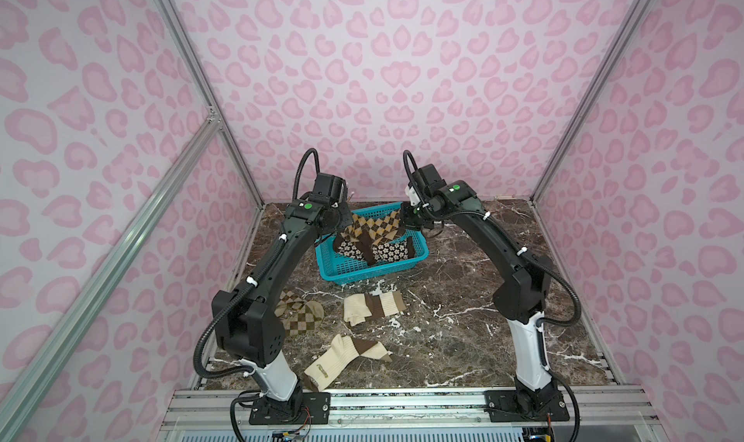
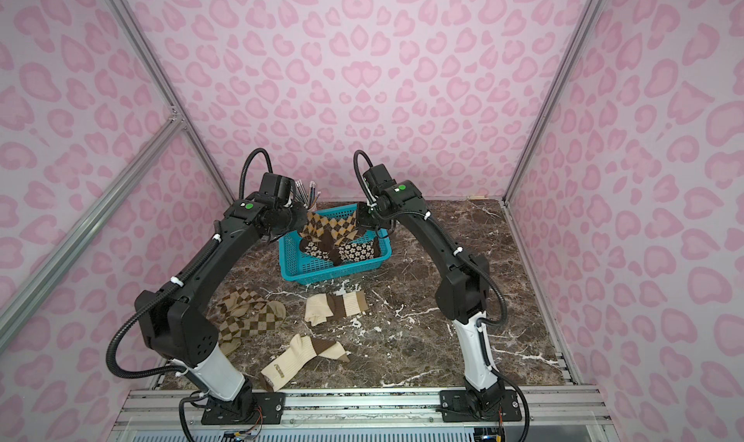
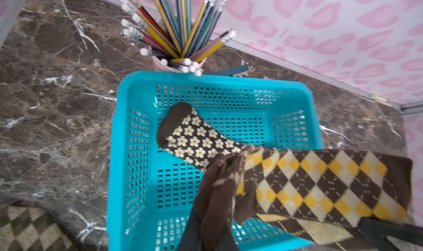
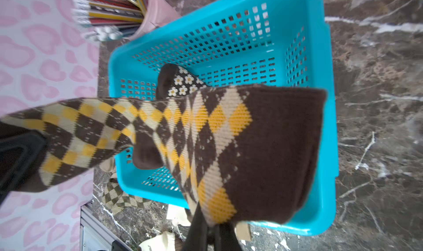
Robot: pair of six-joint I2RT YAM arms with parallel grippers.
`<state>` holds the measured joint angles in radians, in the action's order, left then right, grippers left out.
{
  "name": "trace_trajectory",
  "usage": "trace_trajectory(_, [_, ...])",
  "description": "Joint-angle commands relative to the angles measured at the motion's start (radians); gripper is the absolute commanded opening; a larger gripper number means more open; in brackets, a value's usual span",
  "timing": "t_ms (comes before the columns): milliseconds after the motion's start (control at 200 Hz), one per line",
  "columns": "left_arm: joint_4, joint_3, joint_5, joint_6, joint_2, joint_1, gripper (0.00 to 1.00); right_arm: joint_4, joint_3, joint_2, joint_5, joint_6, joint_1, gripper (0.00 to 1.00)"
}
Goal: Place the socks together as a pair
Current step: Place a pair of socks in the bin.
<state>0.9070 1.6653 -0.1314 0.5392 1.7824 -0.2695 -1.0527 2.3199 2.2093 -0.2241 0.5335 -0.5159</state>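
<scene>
A brown, cream and yellow argyle pair of socks (image 1: 376,226) (image 2: 330,226) hangs stretched above the teal basket (image 1: 354,270) (image 2: 318,270), in two layers as far as I can tell. My left gripper (image 1: 342,215) (image 3: 214,217) is shut on the dark brown toe end. My right gripper (image 1: 406,218) (image 4: 211,227) is shut on the brown cuff end (image 4: 274,147). Dark brown socks with cream flowers (image 1: 386,251) (image 3: 196,140) (image 4: 183,82) lie inside the basket under them. On the marble in front lie two cream ribbed socks with brown bands (image 1: 372,307) (image 1: 342,359) and olive-beige check socks (image 1: 300,317).
A pink cup of pencils (image 3: 176,32) (image 4: 114,9) stands right behind the basket against the back wall. A dark clip (image 3: 231,70) lies beside it. Patterned walls close in the back and both sides. The arm bases sit on the metal rail (image 1: 402,403) at the front.
</scene>
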Motion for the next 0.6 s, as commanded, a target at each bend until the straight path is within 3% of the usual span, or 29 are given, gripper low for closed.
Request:
trace_trajectory(0, [-0.020, 0.049, -0.048, -0.089, 0.076, 0.014, 0.03, -0.039, 0.029, 0.044, 0.001, -0.003, 0.006, 0.00])
trace_trajectory(245, [-0.054, 0.184, -0.061, -0.136, 0.288, 0.015, 0.03, 0.006, 0.021, 0.145, 0.033, -0.007, 0.012, 0.00])
trace_trajectory(420, [-0.080, 0.190, -0.074, -0.138, 0.380, 0.015, 0.04, 0.018, 0.025, 0.190, 0.061, -0.013, 0.028, 0.00])
trace_trajectory(455, [-0.081, 0.192, -0.084, -0.134, 0.390, 0.014, 0.09, 0.017, 0.027, 0.194, 0.079, -0.014, 0.030, 0.01])
trace_trajectory(595, [-0.082, 0.211, -0.106, -0.123, 0.389, 0.014, 0.45, 0.018, 0.027, 0.187, 0.070, -0.011, 0.040, 0.35])
